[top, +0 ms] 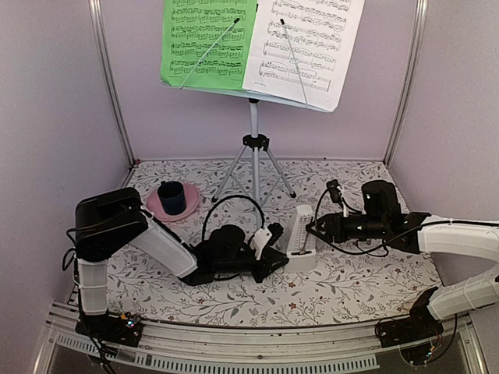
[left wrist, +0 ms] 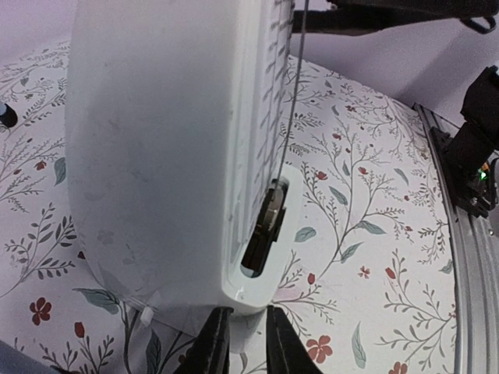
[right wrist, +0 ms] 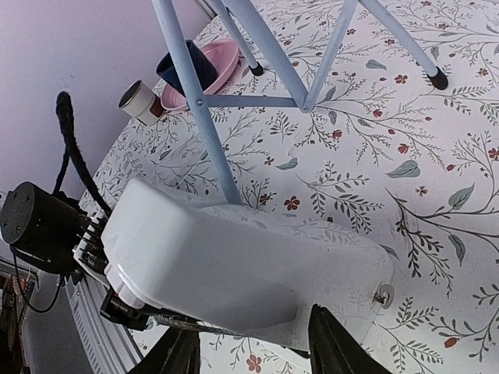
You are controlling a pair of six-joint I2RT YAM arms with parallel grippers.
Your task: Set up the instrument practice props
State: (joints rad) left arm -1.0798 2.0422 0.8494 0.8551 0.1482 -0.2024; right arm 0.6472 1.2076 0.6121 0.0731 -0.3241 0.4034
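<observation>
White plastic is what the step turns on: the small white pyramid metronome (top: 301, 232) is stood upright at the middle of the floral-patterned worktop (top: 351, 288), just in front of the legs of the pale grey tripod music stand (top: 253, 128). The green sheet of music (top: 207, 39) and the white sheet of music (top: 304, 43) are already held on the stand's desk. At the far left, the dark blue cup (top: 171, 197) on the pink plate (top: 156, 209) is well apart and need not be disturbed.

The metronome is judged to be steadied by the left arm while the right one works its pendulum rod. Its sides taper, so a low, square hold near the base is advised, where a slip upward is less likely. The thin pendulum rod (left wrist: 290, 117) on its face is what the right gripper is to move, and the stand leg close behind should not be knocked.

The left gripper (left wrist: 243, 343) is set at the metronome's bottom corner, its fingers drawn close with only a narrow gap. Whether the base edge is pinched cannot be told. The right gripper (right wrist: 257, 354) is spread wide, one finger on each side of the metronome's upper body. No firm clamp is seen.
</observation>
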